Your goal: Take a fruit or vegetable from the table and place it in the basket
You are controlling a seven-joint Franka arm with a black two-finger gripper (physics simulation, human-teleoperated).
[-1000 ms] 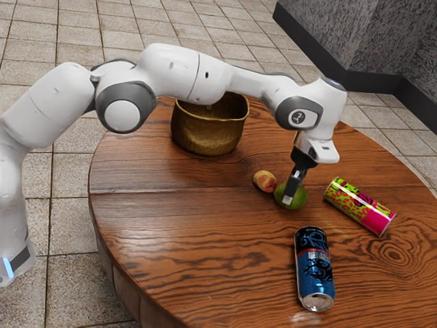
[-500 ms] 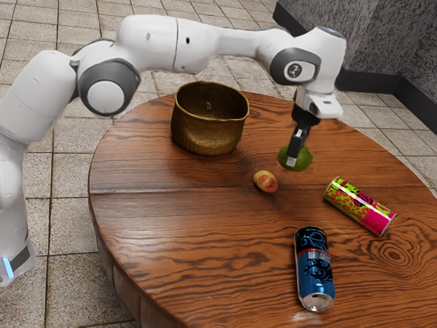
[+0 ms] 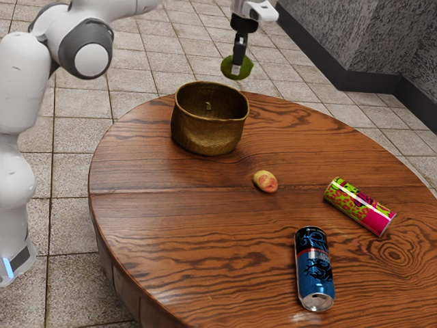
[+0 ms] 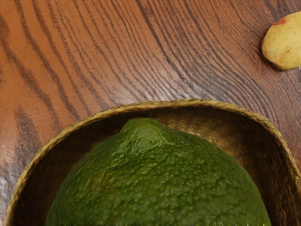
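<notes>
Plainly pebbly, deep-green fruit (image 4: 155,179), rounded, with a blunt nub, pinched between the fingers (image 3: 236,70)

Some parts go out of the pictures or are covered.
In the exterior view, the arm (image 3: 19,89) is cut at 12 o'clock, the table (image 3: 205,239) at 5 o'clock; the basket's (image 3: 208,135) floor is hidden. In the wrist view, edges cut the lime (image 4: 160,183) and yellow-red produce (image 4: 284,44).

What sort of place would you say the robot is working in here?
Perhaps a lobby or patio-like area, though I can't tell which: a round wooden table stands on square stone-look floor tiles, beside a rough grey wall with a dark skirting.
</notes>
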